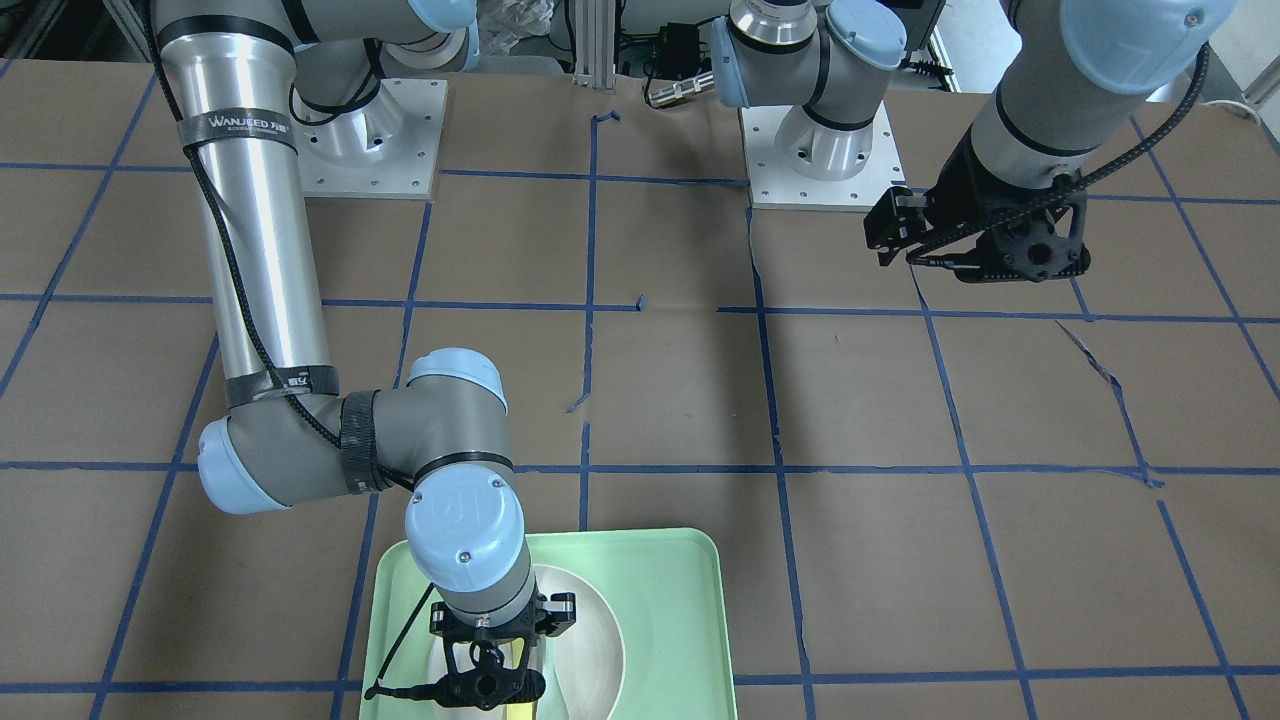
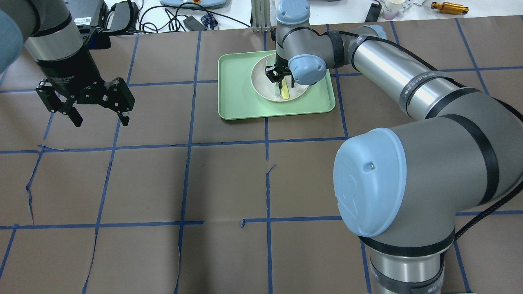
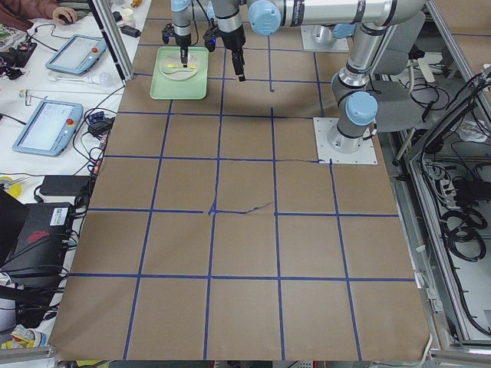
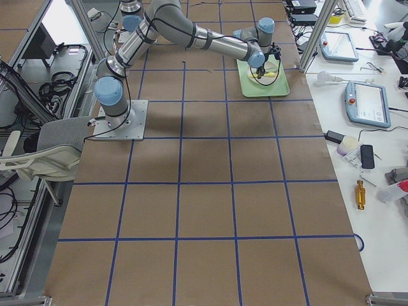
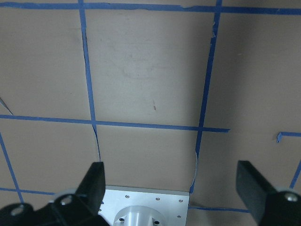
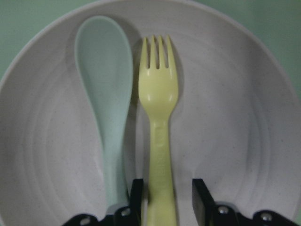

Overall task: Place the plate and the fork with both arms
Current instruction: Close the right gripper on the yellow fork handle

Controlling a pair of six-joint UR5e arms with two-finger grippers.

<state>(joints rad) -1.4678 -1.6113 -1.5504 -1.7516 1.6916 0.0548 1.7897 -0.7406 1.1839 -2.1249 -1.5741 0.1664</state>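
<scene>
The off-white plate (image 2: 261, 79) lies on a mint-green tray (image 2: 237, 102) at the far middle of the table. The pale yellow fork (image 6: 160, 99) lies in the plate (image 6: 235, 117), tines away from my wrist camera. My right gripper (image 6: 167, 197) is down in the plate; its jaws stand either side of the fork's handle with a small gap on each side. It also shows in the overhead view (image 2: 282, 83), above the fork (image 2: 286, 93). My left gripper (image 2: 101, 121) is open and empty, held above bare table far to the left, with open jaws in its wrist view (image 5: 171, 181).
A pale grey-green spoon (image 6: 106, 94) lies in the plate right beside the fork, touching the left finger's side. The brown table cover has blue tape lines and some tears. The left arm's base plate (image 5: 146, 207) is off to one side of the left gripper.
</scene>
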